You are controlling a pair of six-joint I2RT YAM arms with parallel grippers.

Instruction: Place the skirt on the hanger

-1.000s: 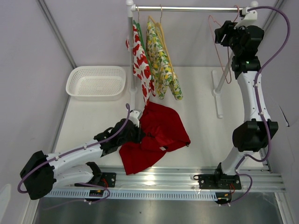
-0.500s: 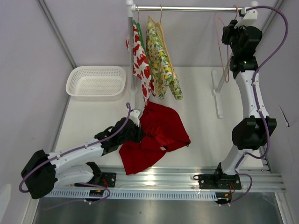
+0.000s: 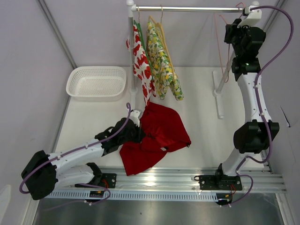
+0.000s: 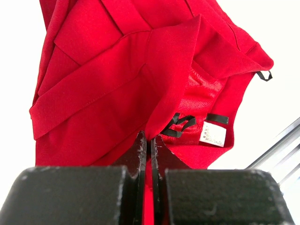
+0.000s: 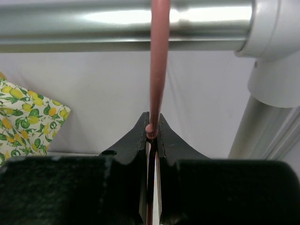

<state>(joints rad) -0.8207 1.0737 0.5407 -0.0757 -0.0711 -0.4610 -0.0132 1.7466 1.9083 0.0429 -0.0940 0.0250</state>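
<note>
The red skirt [image 3: 161,131] lies crumpled on the table near the middle front. My left gripper [image 3: 139,133] is shut on its left edge. In the left wrist view a fold of the skirt [image 4: 117,70] runs pinched between the jaws of the left gripper [image 4: 151,140], with a white label showing to the right. The pink hanger [image 3: 221,51] hangs from the right end of the rod [image 3: 192,8]. High at the rod, my right gripper [image 3: 232,29] is shut on it. The right wrist view shows the hanger's wire [image 5: 158,61] clamped at the tips of the right gripper [image 5: 152,125], just under the rod [image 5: 93,18].
A white basket [image 3: 96,80] sits at the back left. A fruit-print garment [image 3: 142,61] and a lemon-print garment [image 3: 161,61] hang on the left part of the rod. The rack's right post [image 3: 218,89] stands by the right arm. A metal rail [image 3: 187,178] runs along the near edge.
My right gripper has closed on the pink hanger's wire and shifted slightly right; the hanger has swung more edge-on. The left gripper and the skirt have not moved.
</note>
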